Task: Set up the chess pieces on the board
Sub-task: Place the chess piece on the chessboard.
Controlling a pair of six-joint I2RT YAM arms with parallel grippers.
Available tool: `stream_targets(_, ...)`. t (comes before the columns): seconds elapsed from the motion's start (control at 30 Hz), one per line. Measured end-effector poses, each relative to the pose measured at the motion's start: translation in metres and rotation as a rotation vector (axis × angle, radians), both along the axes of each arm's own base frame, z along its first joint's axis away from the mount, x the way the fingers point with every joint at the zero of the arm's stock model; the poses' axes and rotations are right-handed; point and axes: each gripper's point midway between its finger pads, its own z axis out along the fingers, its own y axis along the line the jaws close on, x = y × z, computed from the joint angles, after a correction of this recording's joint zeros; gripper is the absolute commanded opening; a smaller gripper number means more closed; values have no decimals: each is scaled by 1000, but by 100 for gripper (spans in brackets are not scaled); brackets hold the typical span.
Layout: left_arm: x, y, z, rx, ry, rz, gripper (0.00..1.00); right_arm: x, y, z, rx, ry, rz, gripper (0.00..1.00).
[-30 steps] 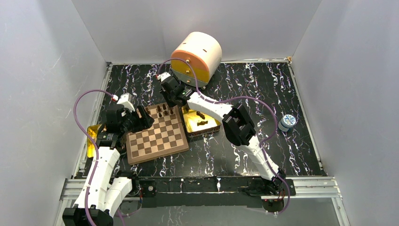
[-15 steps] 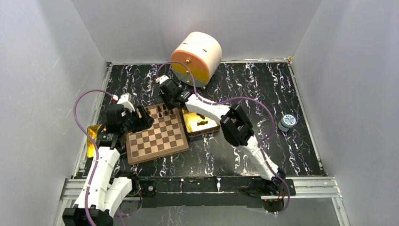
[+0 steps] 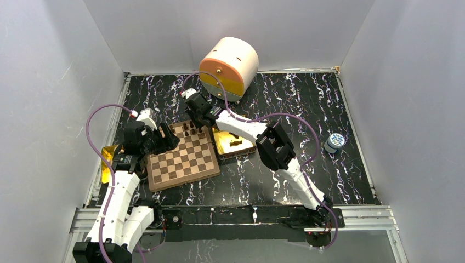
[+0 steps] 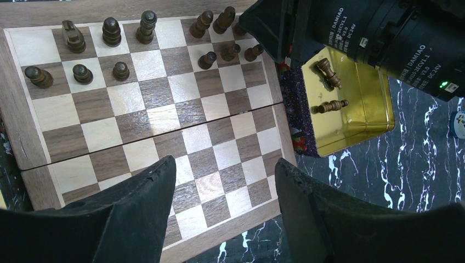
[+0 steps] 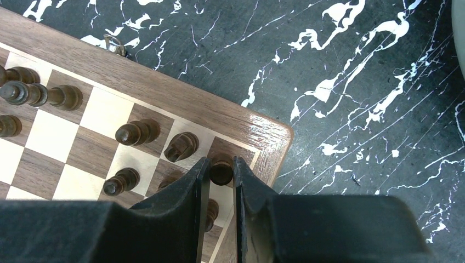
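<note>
The chess pieces stand in two rows along the far edge of the board, which lies flat on the black, white-veined tabletop. At the far right corner of the board, the right claw points down with its fingers drawn close together. It is pinching the corner piece, which stands upright on the corner square. A padded tip presses against each side of that piece, and neighbouring pieces stand just beside it in the same two rows. A small metal clasp shows on the far rim of the board. The left claw hovers over the near half of the board. Its two dark fingers are spread wide, with several squares showing between them, and it holds and touches nothing. Just beside the right edge of the board sits a shiny gold tin, and two spare pieces lie on their sides in it. The black motor housing of the right arm reaches in over the far right corner of the board. It carries white lettering that reads "DAMIAO", "V3.0" and "DC24V", along with a longer model line too small to make out, and a small green light glows near the lettering. In the view from above, a cream and orange rounded case stands beyond the board, and a small blue and white pot sits well off to the right of it.
</note>
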Motion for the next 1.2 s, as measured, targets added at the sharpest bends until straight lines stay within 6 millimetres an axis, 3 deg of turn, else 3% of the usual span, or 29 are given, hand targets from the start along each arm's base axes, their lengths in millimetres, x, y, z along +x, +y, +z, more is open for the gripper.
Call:
stream_targets(0.47,0,0,0,0,0,0,64,1,-1,-2,-15,-11,3,30)
stream_targets(0.73,0,0,0,0,0,0,64,0,-2,-10,-31,-3,5,39)
stream_targets(1.2,0,0,0,0,0,0,64,3,-2,-5,-36,-17,5,40)
